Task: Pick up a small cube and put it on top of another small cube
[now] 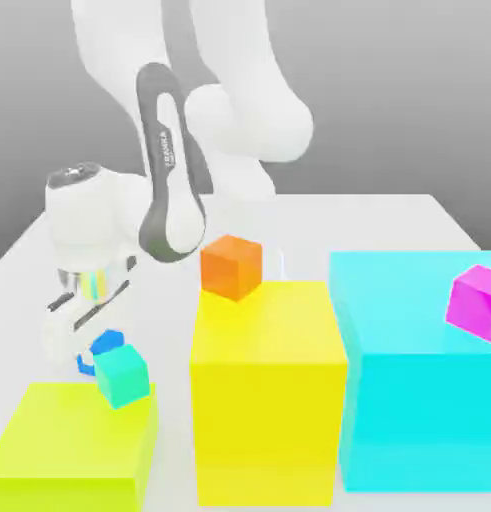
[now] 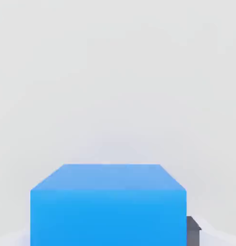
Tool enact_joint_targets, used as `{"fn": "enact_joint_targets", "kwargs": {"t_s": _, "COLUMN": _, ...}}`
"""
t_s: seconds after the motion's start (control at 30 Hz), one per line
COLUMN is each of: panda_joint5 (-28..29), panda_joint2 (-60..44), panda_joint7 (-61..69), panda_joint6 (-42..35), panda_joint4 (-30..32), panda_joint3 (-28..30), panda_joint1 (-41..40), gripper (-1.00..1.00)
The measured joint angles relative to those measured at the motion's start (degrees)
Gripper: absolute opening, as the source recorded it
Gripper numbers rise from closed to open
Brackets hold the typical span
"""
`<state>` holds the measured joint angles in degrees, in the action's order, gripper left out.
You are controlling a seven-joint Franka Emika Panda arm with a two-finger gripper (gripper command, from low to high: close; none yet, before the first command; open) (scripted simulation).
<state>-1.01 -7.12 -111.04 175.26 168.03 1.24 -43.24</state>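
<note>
Blue small cube (image 1: 107, 343), pinched in the gripper (image 1: 89, 358) low over the white table (image 1: 389, 215) beside a teal cube (image 1: 122, 375), wants a straight, steady lift before stacking.

Bright-blue small cube (image 2: 108, 204), teal-green cube (image 1: 122, 375), orange cube (image 1: 230, 267), magenta cube (image 1: 476, 301)

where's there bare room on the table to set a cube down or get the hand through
Bare tabletop lies behind the cyan block, and behind the orange cube on the yellow block. The exterior view's left is crowded: gripper, blue cube, teal cube and lime block bunch together.
</note>
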Motion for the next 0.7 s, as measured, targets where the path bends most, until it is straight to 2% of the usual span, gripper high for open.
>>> {"fn": "enact_joint_targets", "kwargs": {"t_s": 0.2, "panda_joint5": 1.4, "panda_joint2": 11.7, "panda_joint7": -0.8, "panda_joint6": -10.6, "panda_joint4": 1.1, "panda_joint3": -0.1, "panda_joint1": 0.4, "gripper": -1.00}}
{"fn": "enact_joint_targets", "kwargs": {"t_s": 0.53, "panda_joint5": -1.7, "panda_joint2": 21.7, "panda_joint7": 2.7, "panda_joint6": -35.0, "panda_joint4": -13.4, "panda_joint3": -7.7, "panda_joint1": 11.8, "gripper": -1.00}}
{"fn": "enact_joint_targets", "kwargs": {"t_s": 0.6, "panda_joint5": -1.6, "panda_joint2": 20.4, "panda_joint7": 2.8, "panda_joint6": -34.7, "panda_joint4": -14.3, "panda_joint3": -8.6, "panda_joint1": 12.7, "gripper": -1.00}}
{"fn": "enact_joint_targets", "kwargs": {"t_s": 0.7, "panda_joint5": -0.9, "panda_joint2": 15.3, "panda_joint7": 2.2, "panda_joint6": -28.6, "panda_joint4": -13.4, "panda_joint3": -9.1, "panda_joint1": 12.8, "gripper": -1.00}}
